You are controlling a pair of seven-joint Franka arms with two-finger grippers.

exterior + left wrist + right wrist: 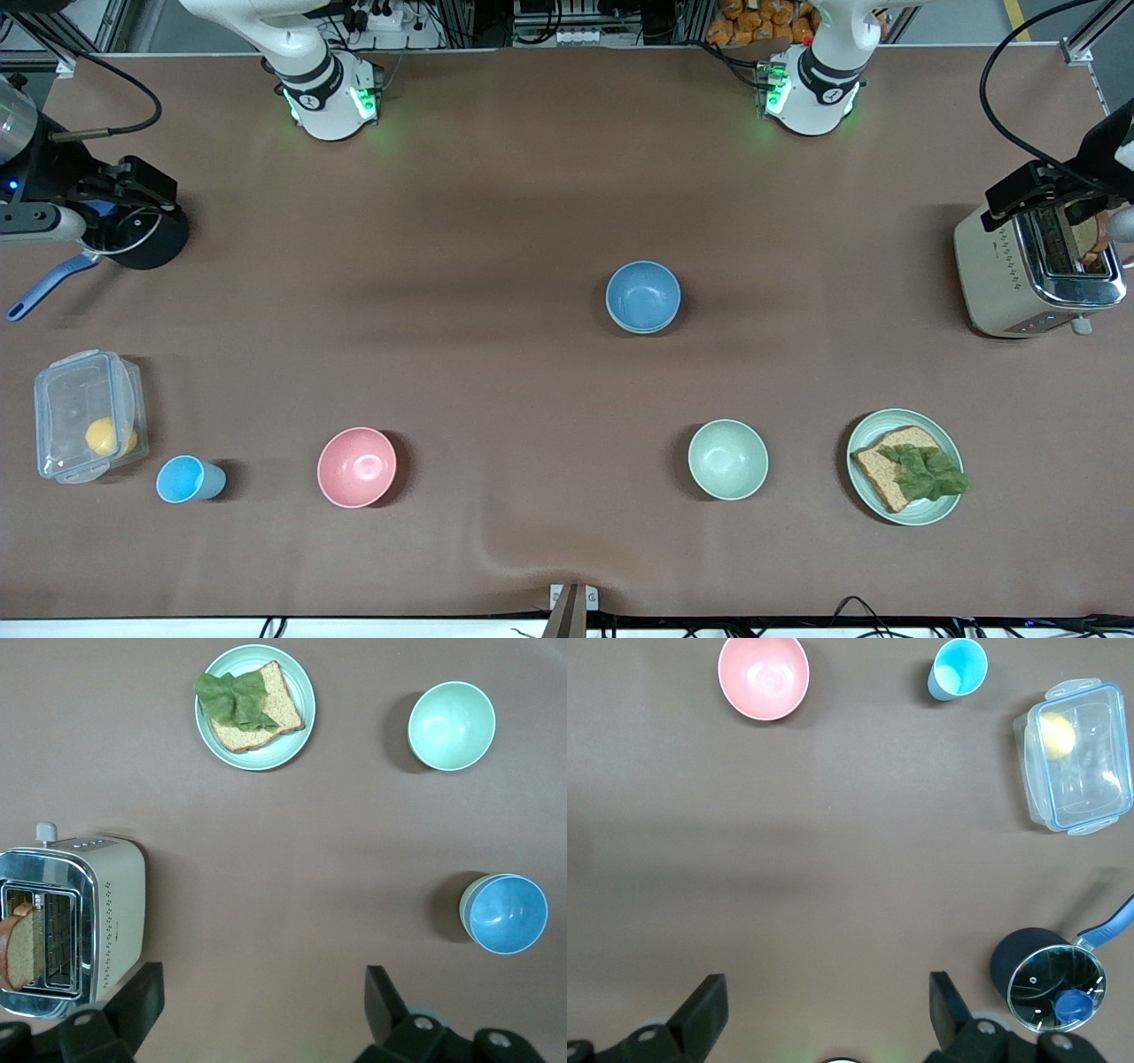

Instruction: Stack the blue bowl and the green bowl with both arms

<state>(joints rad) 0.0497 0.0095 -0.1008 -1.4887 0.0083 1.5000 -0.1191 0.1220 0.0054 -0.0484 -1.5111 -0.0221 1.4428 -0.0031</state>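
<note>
At the right arm's end of the bench, the right gripper (826, 979) hangs with its fingers spread wide and empty, over the edge beside a dark lidded pot (146, 237); this arm waits. Along the edge nearest the front camera, starting near that end's corner, come a clear lidded box (87, 415), a small light-blue cup (188, 479) and a pink bowl (356, 467), none of them part of the job. Toward the middle of the bench, somewhat toward the left arm's end, the blue bowl (643, 295) sits upright. In the left wrist view a sage rim shows under it, so it appears to be nested in the green bowl (466, 905). The stack looks made. Nearer the front camera than this pair stands a paler mint bowl (728, 459), well apart from it, and next to that a plate (859, 434) with bread and lettuce. At the left arm's end, the left gripper (263, 973) hangs spread and empty over the edge beside the toaster (992, 275). The stacked bowls lie toward the bench's middle from it. They are closer to this gripper than to the right one, so any last nudge or check would fall to the left arm.
</note>
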